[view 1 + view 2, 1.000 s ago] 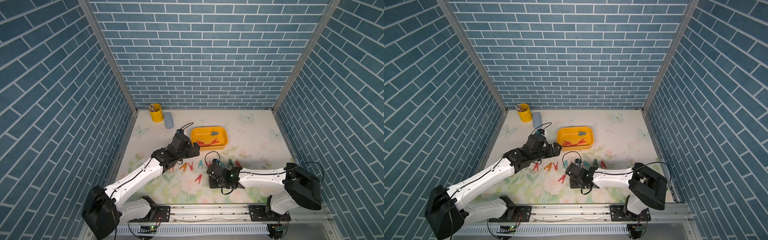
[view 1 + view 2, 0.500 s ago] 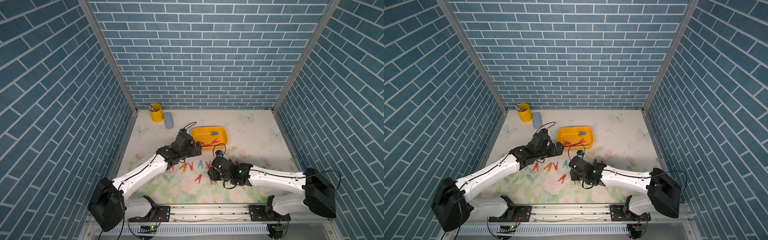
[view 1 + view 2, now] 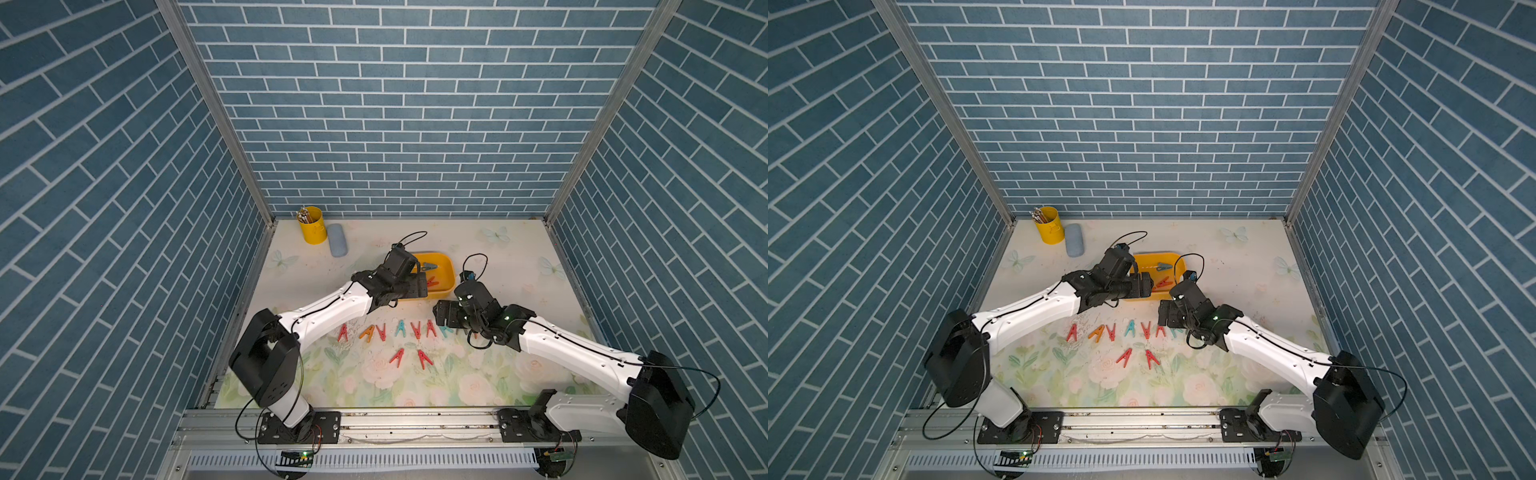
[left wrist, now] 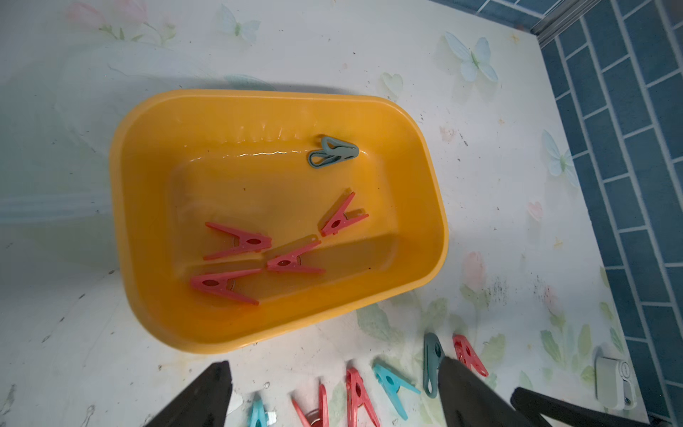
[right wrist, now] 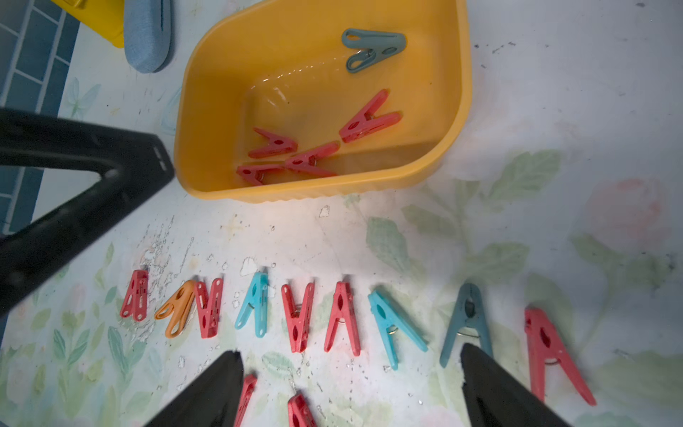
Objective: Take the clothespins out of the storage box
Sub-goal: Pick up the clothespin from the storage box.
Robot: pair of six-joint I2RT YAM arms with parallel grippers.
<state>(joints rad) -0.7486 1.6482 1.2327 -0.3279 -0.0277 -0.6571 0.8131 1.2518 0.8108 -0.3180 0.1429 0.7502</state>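
Five clothespins (image 4: 240, 242) in storage box (image 4: 119, 192)

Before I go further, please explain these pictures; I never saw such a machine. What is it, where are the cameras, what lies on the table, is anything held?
Two white robot arms, each ending in a gripper with two black fingers. Both top views look down from one camera head above. The other two pictures come from wrist cameras, looking past the left gripper and the right gripper. On the flowered table stands a yellow storage box holding five clothespins, four red, one grey-blue. More clothespins lie in rows before it. A yellow pencil cup and a blue-grey case sit far back. Both grippers are open and hold nothing.
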